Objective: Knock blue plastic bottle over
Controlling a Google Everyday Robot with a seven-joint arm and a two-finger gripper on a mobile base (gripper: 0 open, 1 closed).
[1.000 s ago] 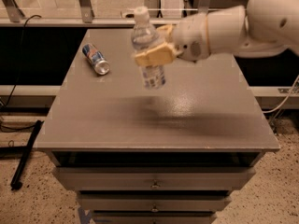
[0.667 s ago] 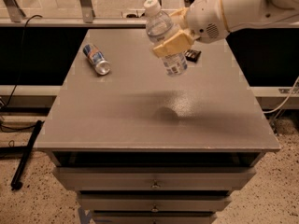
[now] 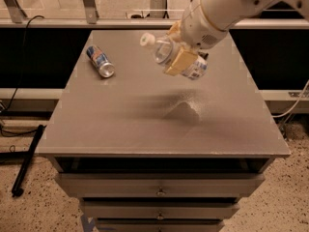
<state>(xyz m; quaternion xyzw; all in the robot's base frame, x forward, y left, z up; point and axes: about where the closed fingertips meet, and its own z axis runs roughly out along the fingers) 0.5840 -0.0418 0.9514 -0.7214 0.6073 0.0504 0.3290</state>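
Observation:
The blue plastic bottle [image 3: 162,50] is a clear bottle with a white cap and a white label with blue print. It hangs in the air above the grey table [image 3: 145,124], tilted far over, with its cap pointing left. My gripper [image 3: 179,56] comes in from the upper right and is shut around the bottle's middle, with one tan finger [image 3: 179,63] across its front. The bottle's shadow falls on the tabletop just below it.
A short blue-and-silver can [image 3: 100,61] lies on its side at the table's back left. The table has drawers [image 3: 159,185] at the front. A black rod [image 3: 26,163] leans on the floor to the left, and a rail runs behind the table.
The gripper has swung right and back with the bottle. The bottle has tipped from nearly upright to strongly tilted, cap to the left.

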